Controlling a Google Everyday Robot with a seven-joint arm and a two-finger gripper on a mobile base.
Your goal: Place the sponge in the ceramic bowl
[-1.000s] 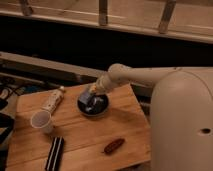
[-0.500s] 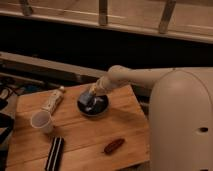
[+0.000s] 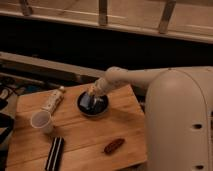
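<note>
The round dark ceramic bowl (image 3: 93, 105) sits near the back middle of the wooden table (image 3: 85, 135). A blue-grey finger of my gripper shows over the bowl, at its left part. My gripper (image 3: 94, 96) hangs right over the bowl at the end of the white arm; how high its tips are cannot be made out. Whether the sponge is held cannot be made out either.
A white paper cup (image 3: 42, 121) stands at the table's left. A black-and-white striped bar (image 3: 54, 153) lies near the front edge. A reddish-brown oblong object (image 3: 114, 146) lies front right. A pale tube-like item (image 3: 54, 100) rests back left. My white body (image 3: 180, 125) fills the right side.
</note>
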